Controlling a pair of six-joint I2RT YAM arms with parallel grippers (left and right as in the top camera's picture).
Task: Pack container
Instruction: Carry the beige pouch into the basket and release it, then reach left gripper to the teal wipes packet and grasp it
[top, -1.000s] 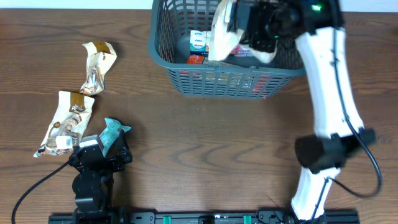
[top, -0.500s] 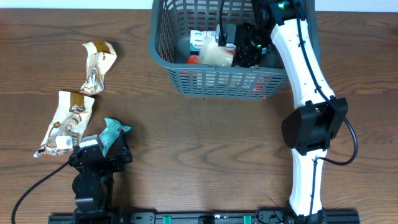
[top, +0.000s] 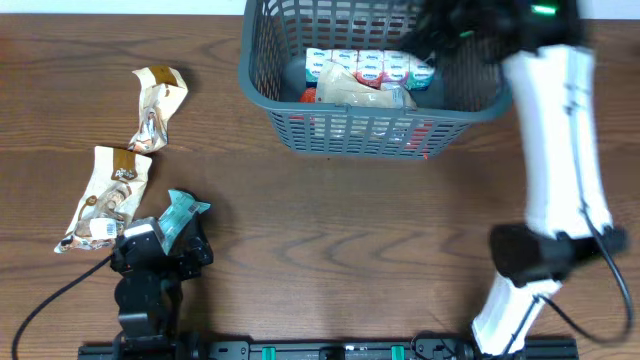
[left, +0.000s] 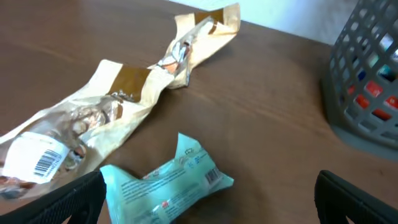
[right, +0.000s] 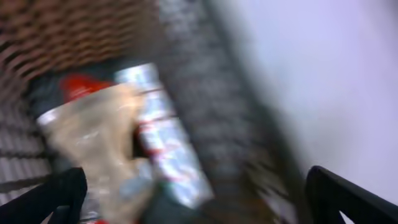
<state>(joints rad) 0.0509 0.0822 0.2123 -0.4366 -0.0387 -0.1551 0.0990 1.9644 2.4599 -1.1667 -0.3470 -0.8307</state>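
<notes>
The left jaws stand spread wide and empty at the lower left of the overhead frame, with a teal packet (left: 165, 183) lying on the desk (top: 330, 230) just ahead of them. The right jaws, blurred, gape empty over the container (top: 360, 130), which sits at top centre holding snack packs (top: 355, 85).

Bright, even light from above — only soft shadows on the worktop (top: 350, 230). Overhead, the right arm (top: 560, 130) is motion-smeared. Ahead of the right jaws the container (right: 186, 62) is heavily blurred — the left wrist view is crisp.
</notes>
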